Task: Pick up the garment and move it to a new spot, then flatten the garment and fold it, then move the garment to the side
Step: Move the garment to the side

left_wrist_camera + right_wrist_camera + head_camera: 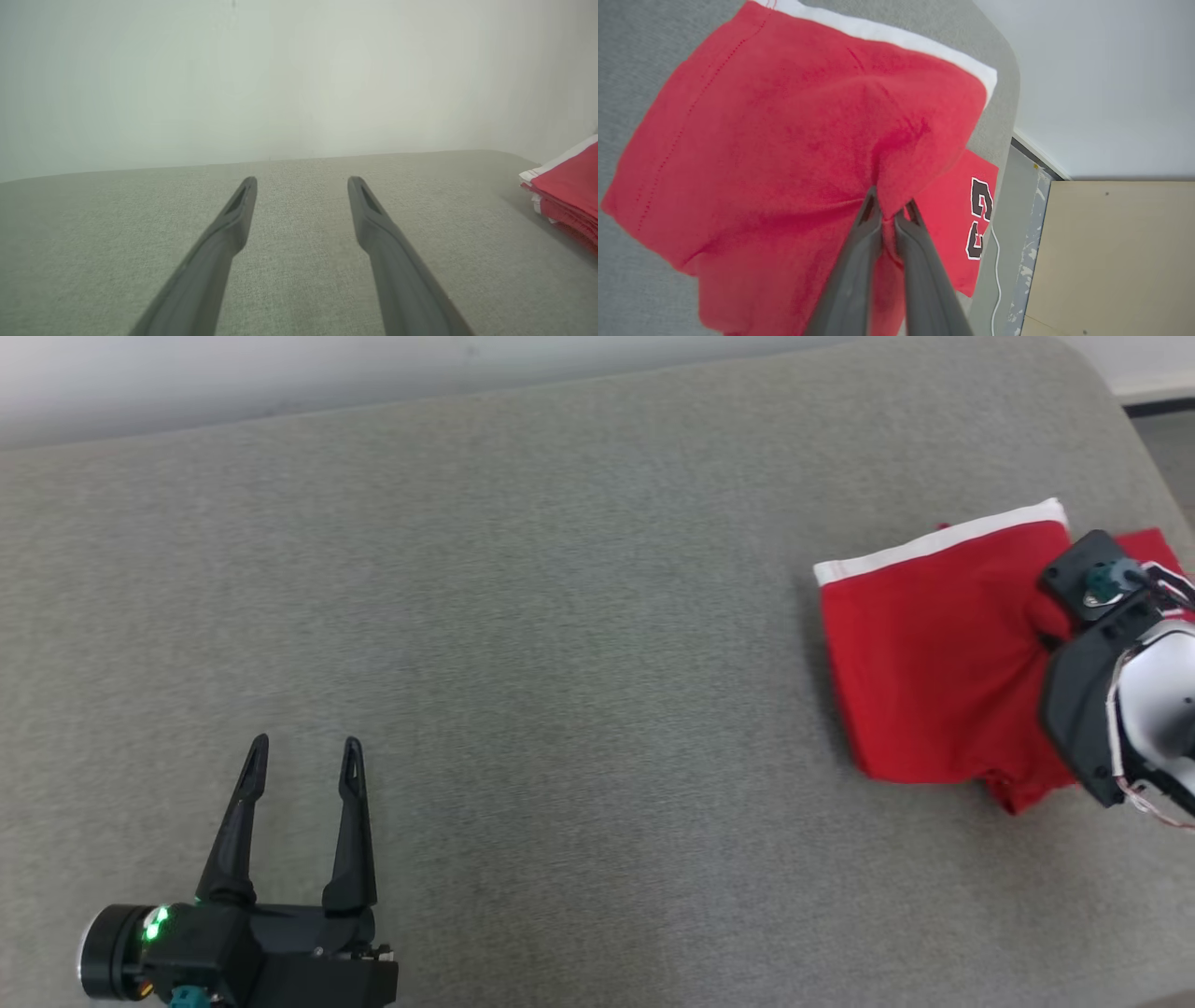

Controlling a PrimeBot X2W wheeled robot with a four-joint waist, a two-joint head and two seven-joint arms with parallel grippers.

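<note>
The right gripper (892,205) had its jaws clamped together on a pinched ridge of the red garment (784,140), the cloth puckering up between the two dark fingers. In the head view those fingers were hidden behind the gripper's own wrist, which also covered part of the fabric. The garment lay folded by the right edge of the grey padded surface (560,616), towards its far right corner, white band (896,37) on the far side. A lower layer stuck out towards the edge with a black-and-white number print (981,219) – turned sideways and hard to read. The left gripper (305,747) stood well apart over the near left part of the surface, jaws wide and holding nothing – it was not touching the padding
</note>
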